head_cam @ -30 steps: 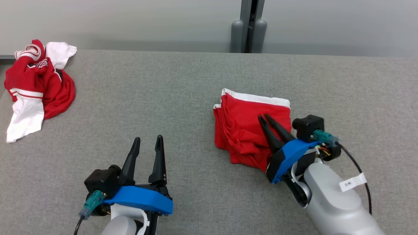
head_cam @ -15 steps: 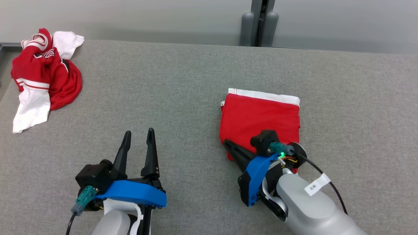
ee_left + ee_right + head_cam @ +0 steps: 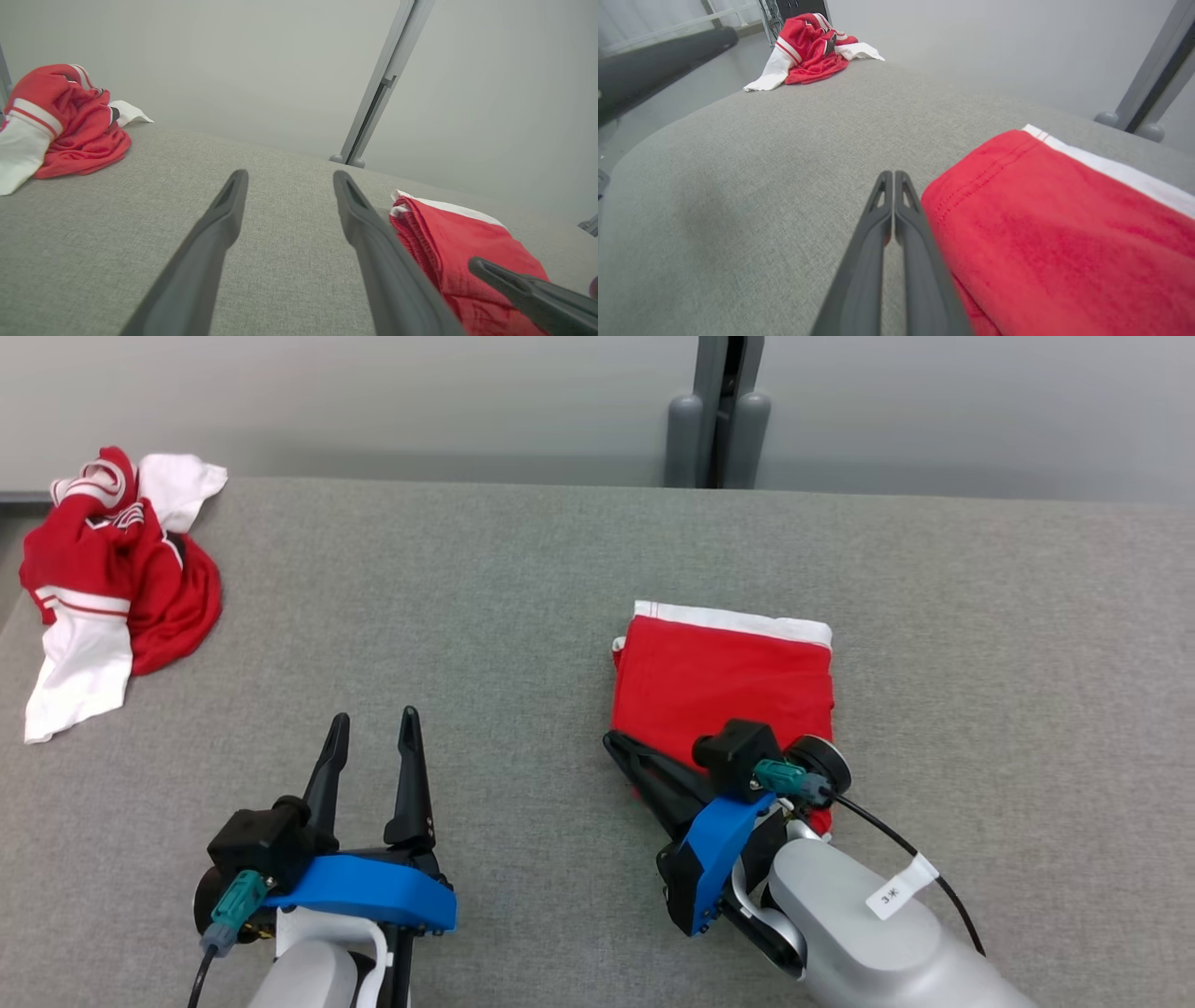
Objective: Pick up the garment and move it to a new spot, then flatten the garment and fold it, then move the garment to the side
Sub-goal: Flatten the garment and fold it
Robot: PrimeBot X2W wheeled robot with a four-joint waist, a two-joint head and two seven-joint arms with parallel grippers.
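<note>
The folded red garment [image 3: 724, 677] with a white band along its far edge lies flat on the grey table [image 3: 504, 597], right of centre. My right gripper [image 3: 611, 739] is shut and empty, its fingers lying low along the garment's near left corner and pointing left. In the right wrist view the shut fingertips [image 3: 891, 173] rest just left of the red cloth [image 3: 1064, 233]. My left gripper [image 3: 373, 717] stands open over bare table at the lower left, well apart from the garment. The left wrist view has its open fingers [image 3: 240, 186] and the garment [image 3: 458, 233] to their right.
A crumpled red and white garment [image 3: 103, 579] sits at the table's far left corner. A grey post with two round feet [image 3: 717, 429] stands behind the far edge. The table's left edge drops away beside the crumpled pile.
My right gripper has come off the top of the folded garment and swung down to its near left corner, pointing left. The garment now lies flatter. The left gripper has shifted slightly to the left.
</note>
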